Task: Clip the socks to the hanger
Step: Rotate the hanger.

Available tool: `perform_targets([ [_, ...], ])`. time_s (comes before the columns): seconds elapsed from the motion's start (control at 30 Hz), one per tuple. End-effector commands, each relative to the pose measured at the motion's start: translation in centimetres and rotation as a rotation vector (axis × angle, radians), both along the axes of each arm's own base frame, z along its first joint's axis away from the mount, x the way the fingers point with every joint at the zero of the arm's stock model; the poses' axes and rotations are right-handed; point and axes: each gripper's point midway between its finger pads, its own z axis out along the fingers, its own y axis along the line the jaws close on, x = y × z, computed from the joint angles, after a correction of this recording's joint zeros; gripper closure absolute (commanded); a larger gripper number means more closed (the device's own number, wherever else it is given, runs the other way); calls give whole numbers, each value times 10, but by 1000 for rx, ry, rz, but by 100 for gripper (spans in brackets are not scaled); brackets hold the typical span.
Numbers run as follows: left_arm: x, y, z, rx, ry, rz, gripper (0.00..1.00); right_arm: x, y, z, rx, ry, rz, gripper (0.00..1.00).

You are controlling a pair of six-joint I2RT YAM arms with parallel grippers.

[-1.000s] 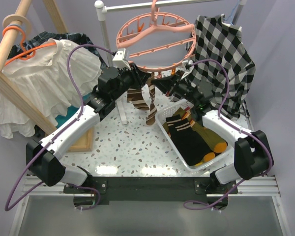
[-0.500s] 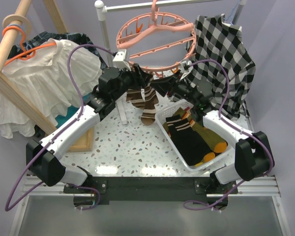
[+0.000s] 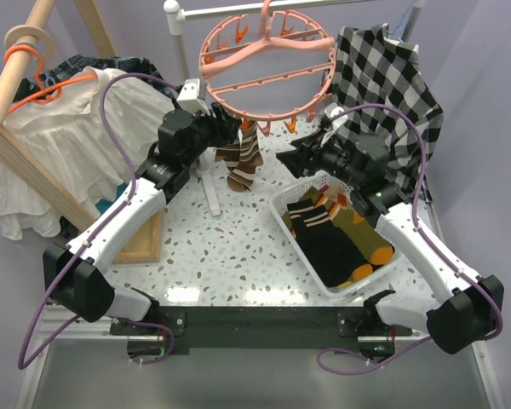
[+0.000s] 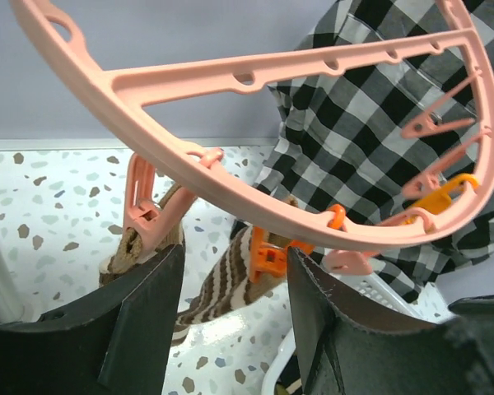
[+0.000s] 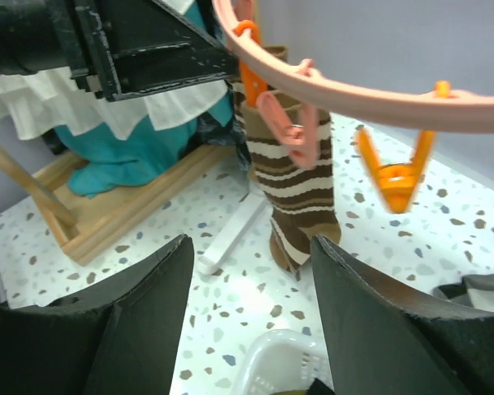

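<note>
Both empty, jaws apart: left gripper (image 4: pixel 235 271), right gripper (image 5: pixel 251 255). Location: striped socks (image 5: pixel 292 189) hang from clips (image 5: pixel 288 132) on hanger (image 4: pixel 189 80), above tabletop (image 3: pixel 230 247). Risk: gripper brushing hanger on withdrawal swings it; shallow clip bite lets striped socks drop. Outstanding: remaining socks (image 3: pixel 332 239) in basket (image 3: pixel 298 187).

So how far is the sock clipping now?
Done: two striped socks hang from clips on the hanger. In hand: nothing; left gripper and right gripper are open and empty. Left: loose socks in the basket, black, olive and striped.
</note>
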Motion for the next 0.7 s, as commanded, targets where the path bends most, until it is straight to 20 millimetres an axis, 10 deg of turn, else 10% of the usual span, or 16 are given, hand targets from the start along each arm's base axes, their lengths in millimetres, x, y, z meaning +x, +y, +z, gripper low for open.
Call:
perform_targets([
  [0.0, 1, 16, 10, 25, -39, 37, 42, 18, -8, 8, -84, -31, -59, 38],
  [0.67, -38, 33, 32, 90, -65, -12, 39, 57, 48, 38, 63, -110, 70, 41],
])
